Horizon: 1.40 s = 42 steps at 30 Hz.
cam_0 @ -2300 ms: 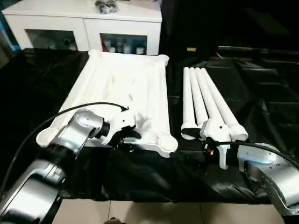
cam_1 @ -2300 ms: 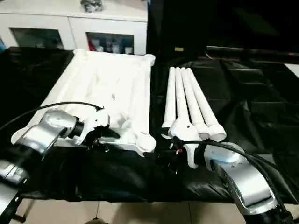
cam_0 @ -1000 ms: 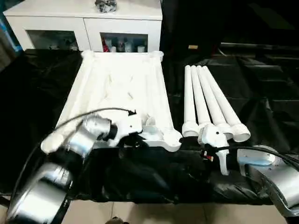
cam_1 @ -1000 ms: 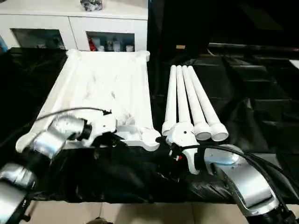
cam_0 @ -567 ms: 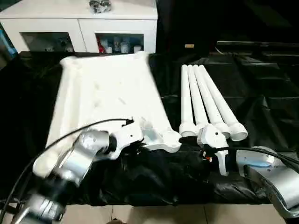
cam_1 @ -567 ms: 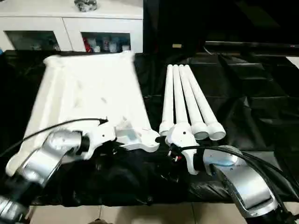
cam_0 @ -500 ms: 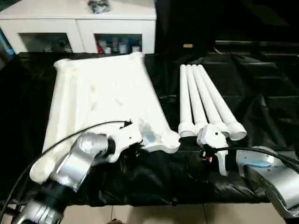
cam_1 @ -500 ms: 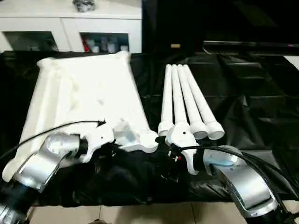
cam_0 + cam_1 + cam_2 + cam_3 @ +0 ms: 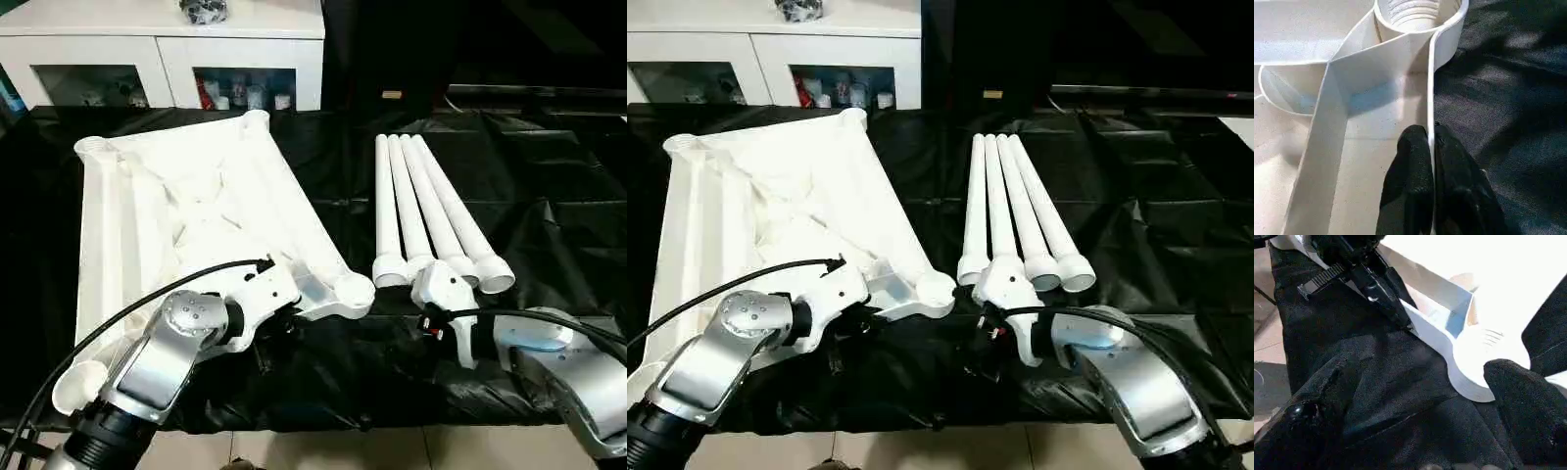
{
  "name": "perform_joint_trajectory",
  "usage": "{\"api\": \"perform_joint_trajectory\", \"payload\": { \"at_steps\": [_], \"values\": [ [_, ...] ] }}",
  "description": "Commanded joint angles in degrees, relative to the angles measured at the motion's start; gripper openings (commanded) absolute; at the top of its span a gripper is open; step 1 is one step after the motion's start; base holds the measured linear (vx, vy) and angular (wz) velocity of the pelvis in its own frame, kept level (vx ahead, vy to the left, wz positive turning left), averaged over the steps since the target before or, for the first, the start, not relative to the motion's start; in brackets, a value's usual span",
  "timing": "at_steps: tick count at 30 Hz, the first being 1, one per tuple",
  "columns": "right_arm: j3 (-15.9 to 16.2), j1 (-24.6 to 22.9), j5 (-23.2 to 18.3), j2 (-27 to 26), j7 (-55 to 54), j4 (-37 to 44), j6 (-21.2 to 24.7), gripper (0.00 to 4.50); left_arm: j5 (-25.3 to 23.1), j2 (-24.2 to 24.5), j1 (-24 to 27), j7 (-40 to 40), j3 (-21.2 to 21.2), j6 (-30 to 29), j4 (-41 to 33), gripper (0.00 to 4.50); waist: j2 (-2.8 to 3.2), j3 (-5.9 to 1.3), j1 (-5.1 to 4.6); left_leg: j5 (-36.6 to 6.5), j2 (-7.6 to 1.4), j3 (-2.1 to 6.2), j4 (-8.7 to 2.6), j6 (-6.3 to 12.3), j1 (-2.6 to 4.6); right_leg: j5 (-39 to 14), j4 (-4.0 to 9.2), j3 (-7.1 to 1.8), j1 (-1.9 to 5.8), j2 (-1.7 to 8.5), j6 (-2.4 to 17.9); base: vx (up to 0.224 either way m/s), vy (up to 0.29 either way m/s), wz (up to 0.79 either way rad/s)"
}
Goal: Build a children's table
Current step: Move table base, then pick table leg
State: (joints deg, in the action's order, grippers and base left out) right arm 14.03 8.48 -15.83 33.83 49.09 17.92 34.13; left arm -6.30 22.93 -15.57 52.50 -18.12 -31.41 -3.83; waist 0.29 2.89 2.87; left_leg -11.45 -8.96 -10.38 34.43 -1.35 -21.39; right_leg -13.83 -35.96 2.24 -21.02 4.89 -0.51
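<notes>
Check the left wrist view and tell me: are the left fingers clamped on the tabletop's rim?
Yes: the two black fingers pinch the thin raised rim of the tabletop between them, just short of its round corner socket.

1. Tabletop (image 9: 186,206) covers the left of the black cloth (image 9: 549,196), skewed.
2. Four legs (image 9: 426,211) lie bundled at centre-right.
3. Bare cloth separates them; more lies right of the legs.

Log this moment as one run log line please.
left gripper: shut on tabletop rim | right gripper: open, beside near corner socket | legs: four, side by side on black cloth
</notes>
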Motion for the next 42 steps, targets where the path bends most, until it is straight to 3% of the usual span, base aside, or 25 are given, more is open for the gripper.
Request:
{"api": "perform_joint_trajectory", "payload": {
  "at_steps": [1, 6, 12, 15, 16, 20, 22, 24, 25, 26, 28, 29, 31, 34, 38, 42],
  "values": [
    [-0.34, 0.45, 0.51, -0.06, -0.73, 0.46, -0.75, 4.5, 3.49, -0.17, 1.04, 0.6, 1.71, -1.22, -2.65, 0.64, -0.68, -2.98, 0.43, -5.71, -4.14, 1.74, -4.12, 4.31, 0.53, -0.12, 4.06, -2.47, 1.88, 3.92, 15.07, 0.0, 0.0, 0.0],
    [-2.2, 1.26, -0.24, -0.61, -1.74, 0.14, -0.64, 4.5, 4.52, 1.05, 1.04, 1.39, 2.47, -1.29, -5.27, 1.05, -0.54, -2.9, 0.76, -6.26, -4.23, 1.7, -4.2, 4.0, 0.72, -0.15, 4.08, -2.5, 1.74, 3.79, 15.29, 0.0, 0.0, 0.0],
    [-8.59, 8.01, -3.99, -7.13, -8.66, -3.79, 4.11, 4.5, 6.84, 2.64, 0.38, 2.86, 5.1, -0.58, -8.84, 1.08, -0.51, -2.92, 0.6, -6.07, -4.07, 1.68, -4.33, 3.03, 0.84, -1.21, 3.9, -2.36, 1.63, 3.67, 15.57, 0.0, 0.0, 0.0],
    [-10.71, 14.26, -1.78, -11.73, -16.31, -11.31, 5.25, 4.5, 8.98, 2.64, -0.55, 2.35, 7.16, -2.3, -10.41, 1.08, -0.43, -2.95, 0.55, -6.63, -3.87, 1.46, -4.25, 1.32, 1.12, -3.16, 3.95, -2.34, 1.39, 3.6, 15.81, 0.0, 0.0, 0.0],
    [-11.14, 16.53, -0.53, -13.07, -19.14, -14.95, 4.95, 4.5, 9.2, 2.48, -0.85, 1.83, 7.56, -2.65, -10.54, 1.08, -0.74, -2.88, 0.45, -6.14, -3.78, 1.42, -4.34, 0.85, 0.92, -3.12, 3.92, -2.33, 1.46, 3.46, 15.52, 0.0, 0.0, 0.0],
    [-14.06, 24.66, 2.57, -17.77, -30.27, -30.9, 2.48, 4.5, 8.76, 2.39, -1.34, -0.1, 7.83, -3.3, -10.96, 1.08, -0.44, -3.26, 0.43, -3.41, -3.44, 1.27, -4.13, -0.43, 0.95, -0.27, 3.49, -2.23, 1.48, 3.32, 15.59, 0.0, 0.0, 0.0],
    [-15.83, 29.07, 3.2, -19.31, -35.23, -41.36, -0.85, 4.5, 8.71, 2.26, -1.37, -0.82, 7.79, -3.42, -11.46, 1.08, -0.14, -3.58, 0.68, -1.52, -3.44, 1.22, -3.9, -0.6, 1.03, 3.09, 3.06, -2.22, 1.55, 3.36, 15.8, 0.0, 0.0, 0.0],
    [-16.35, 32.06, 2.93, -20.14, -36.14, -48.27, -2.92, 4.5, 8.87, 2.22, -1.25, -0.8, 7.74, -3.87, -12.13, 1.08, -0.24, -3.96, 0.72, 0.77, -3.22, 1.12, -3.51, -0.15, 0.81, 7.5, 2.6, -2.15, 1.86, 3.18, 16.32, 0.0, 0.0, 0.0],
    [-16.65, 33.06, 2.99, -20.54, -36.39, -50.38, -3.44, 4.5, 9.14, 2.36, -1.22, -0.87, 7.68, -4.1, -12.4, 1.08, -0.23, -4.06, 0.85, 2.87, -3.14, 1.1, -3.27, 0.88, 0.61, 11.11, 2.31, -2.08, 1.92, 2.99, 16.47, 0.0, 0.0, 0.0],
    [-16.84, 34.3, 3.11, -20.95, -36.95, -53.04, -4.1, 4.5, 9.75, 2.24, -1.23, -0.99, 7.89, -4.81, -12.8, 1.38, -0.21, -3.92, 0.93, 4.85, -2.96, 1.12, -3.09, 2.06, 0.2, 14.33, 1.98, -2.03, 1.92, 2.87, 16.42, 0.0, 0.0, 0.0],
    [-16.91, 35.89, 3.39, -21.42, -37.63, -56.41, -4.94, 4.5, 10.56, 2.03, -1.35, -1.17, 8.27, -5.82, -13.33, 1.44, -0.21, -4.18, 0.84, 6.17, -2.87, 1.12, -2.82, 3.45, 0.09, 16.98, 1.68, -1.93, 1.98, 2.93, 17.14, 0.0, 0.0, 0.0],
    [-17.09, 37.83, 3.76, -22.08, -38.23, -60.65, -6.17, 4.5, 11.08, 2.29, -1.27, -1.12, 8.38, -6.59, -14.07, 1.5, -0.09, -3.5, 0.85, 5.63, -2.98, 1.11, -2.97, 4.08, -0.14, 16.87, 1.78, -1.89, 1.63, 3.03, 17.6, 0.0, 0.0, 0.0],
    [-17.53, 39.39, 3.93, -22.8, -38.21, -63.96, -7.27, 4.5, 11.1, 2.76, -0.98, -1.27, 8.3, -6.92, -14.66, 1.63, -0.15, -3.52, 0.79, 3.77, -3.18, 1.07, -3.0, 4.43, 0.03, 14.76, 2.01, -1.87, 1.78, 3.04, 18.03, 0.0, 0.0, 0.0],
    [-18.11, 41.56, 4.2, -23.78, -37.83, -68.83, -9.23, 4.5, 11.3, 3.46, -0.29, -1.46, 8.21, -7.52, -15.71, 1.92, 0.05, -2.67, 0.54, 0.4, -3.44, 1.1, -3.41, 4.04, 0.1, 9.98, 2.36, -1.88, 1.43, 3.05, 18.04, 0.0, 0.0, 0.0],
    [-17.93, 43.95, 4.64, -24.24, -36.33, -74.34, -12.27, 4.5, 11.55, 3.77, 0.33, -1.66, 8.0, -8.63, -16.96, 2.21, 0.2, -2.56, 0.43, -0.75, -3.58, 1.08, -3.5, 3.29, 0.18, 8.21, 2.4, -1.82, 1.44, 3.13, 18.51, 0.0, 0.0, 0.0],
    [-17.65, 45.22, 4.83, -24.52, -35.2, -77.13, -13.82, 4.5, 11.98, 4.07, 0.43, -1.87, 7.92, -9.22, -17.44, 2.45, 0.28, -2.29, 0.58, -0.05, -3.58, 1.08, -3.51, 3.69, 0.21, 9.34, 2.34, -1.83, 1.32, 3.05, 18.56, 0.0, 0.0, 0.0]
  ]
}}
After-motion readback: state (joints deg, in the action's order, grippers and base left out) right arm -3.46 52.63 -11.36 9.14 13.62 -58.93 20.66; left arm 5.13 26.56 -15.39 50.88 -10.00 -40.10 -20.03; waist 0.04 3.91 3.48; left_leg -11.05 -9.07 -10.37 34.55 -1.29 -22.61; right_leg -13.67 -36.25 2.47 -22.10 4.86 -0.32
